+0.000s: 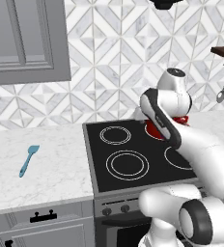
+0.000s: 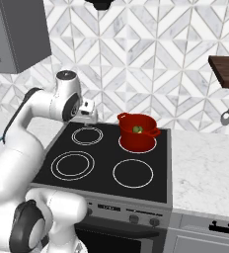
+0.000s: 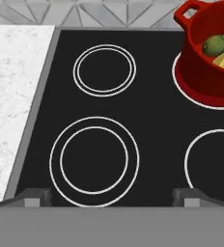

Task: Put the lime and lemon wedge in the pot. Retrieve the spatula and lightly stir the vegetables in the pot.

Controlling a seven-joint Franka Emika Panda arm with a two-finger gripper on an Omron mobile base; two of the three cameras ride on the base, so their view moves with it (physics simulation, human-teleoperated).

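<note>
The red pot [image 2: 136, 134] stands on the back right burner of the cooktop; the arm covers most of the pot [image 1: 155, 129] in the left base view. Inside the pot [image 3: 205, 77] lie the olive-green lime [image 3: 216, 45] and the yellow lemon wedge [image 3: 223, 59], side by side. The light-blue spatula [image 1: 29, 160] lies flat on the marble counter left of the stove. My gripper [image 2: 89, 117] hangs open and empty above the front left burner, left of the pot. Its fingertips [image 3: 36, 198] stand wide apart over the front left burner ring.
The black cooktop [image 1: 128, 144] has four burner rings. Marble counter runs on the left [image 1: 46, 144] and right [image 2: 205, 163]. Metal utensils [image 2: 227, 116] hang under a dark wooden shelf [image 2: 227, 69] at the right. A grey wall cabinet [image 1: 27, 38] hangs upper left.
</note>
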